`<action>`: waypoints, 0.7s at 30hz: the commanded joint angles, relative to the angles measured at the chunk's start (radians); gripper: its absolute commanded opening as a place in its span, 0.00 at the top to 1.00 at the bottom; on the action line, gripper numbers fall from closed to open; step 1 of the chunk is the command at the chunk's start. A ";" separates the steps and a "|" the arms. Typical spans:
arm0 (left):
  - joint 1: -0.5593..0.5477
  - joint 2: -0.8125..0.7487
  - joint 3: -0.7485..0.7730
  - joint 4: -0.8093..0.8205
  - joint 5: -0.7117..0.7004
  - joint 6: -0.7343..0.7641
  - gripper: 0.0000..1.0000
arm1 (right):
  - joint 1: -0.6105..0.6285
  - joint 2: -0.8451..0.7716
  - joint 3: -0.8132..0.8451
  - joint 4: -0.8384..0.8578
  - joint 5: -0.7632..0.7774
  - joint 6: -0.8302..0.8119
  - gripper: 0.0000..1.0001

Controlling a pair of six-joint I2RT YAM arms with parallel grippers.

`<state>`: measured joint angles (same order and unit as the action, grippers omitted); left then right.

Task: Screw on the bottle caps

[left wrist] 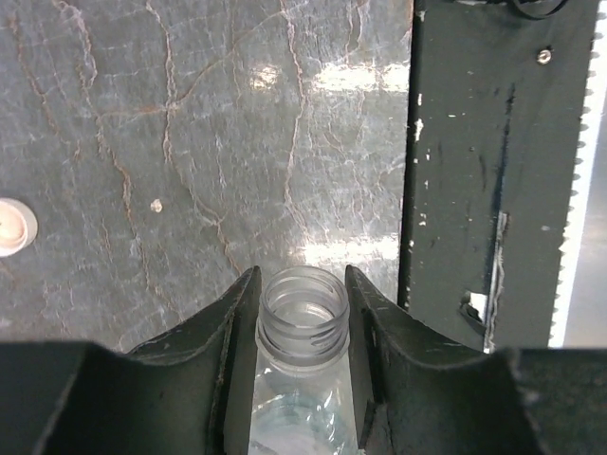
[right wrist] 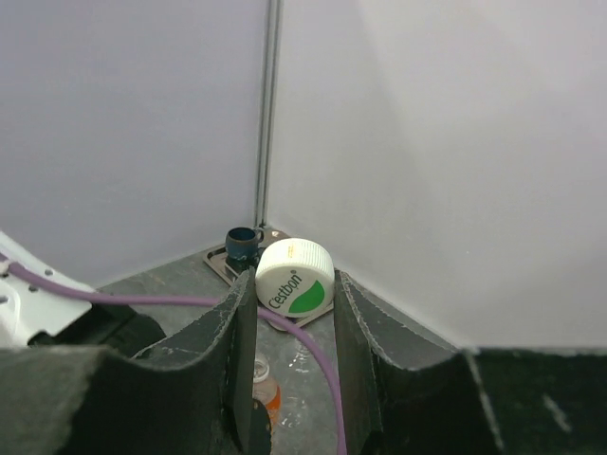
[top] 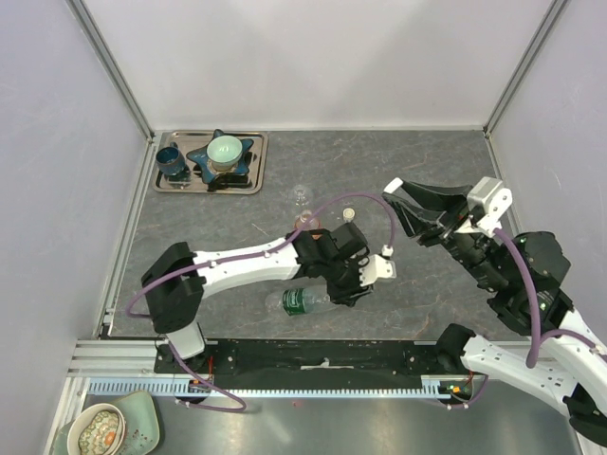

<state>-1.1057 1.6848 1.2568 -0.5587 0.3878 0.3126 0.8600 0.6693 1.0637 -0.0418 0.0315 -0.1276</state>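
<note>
My left gripper [top: 341, 287] is shut on the neck of the clear greenish bottle [top: 302, 301], which lies low over the table with its green label showing. In the left wrist view its open threaded mouth [left wrist: 302, 308] sits between the fingertips, with no cap on it. My right gripper [top: 398, 204] is raised at the right and shut on a white cap with a green logo [right wrist: 294, 277]. The orange bottle [top: 305, 226] stands uncapped behind the left wrist and also shows in the right wrist view [right wrist: 266, 393]. The small clear bottle [top: 302, 194] stands further back. A loose cap [top: 351, 215] lies nearby.
A metal tray [top: 256, 180] at the back left holds a dark blue cup [top: 172, 161] and a pale green bowl [top: 225, 149]. The loose white cap [left wrist: 11, 227] lies on the table behind the held bottle. The black base rail [left wrist: 474, 171] runs close by.
</note>
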 commanded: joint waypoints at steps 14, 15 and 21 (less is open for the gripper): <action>-0.198 0.237 0.038 0.069 -0.213 0.079 0.90 | 0.004 -0.042 0.055 -0.073 0.091 -0.004 0.74; -0.200 0.243 0.041 0.074 -0.216 0.076 0.90 | 0.004 -0.042 0.053 -0.075 0.090 -0.004 0.74; -0.214 0.253 0.052 0.071 -0.242 0.066 0.56 | 0.004 -0.040 0.050 -0.076 0.082 0.002 0.73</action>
<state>-1.3106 1.9312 1.2881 -0.5190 0.1841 0.3550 0.8604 0.6273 1.0786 -0.1295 0.1108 -0.1276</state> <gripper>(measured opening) 0.439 0.404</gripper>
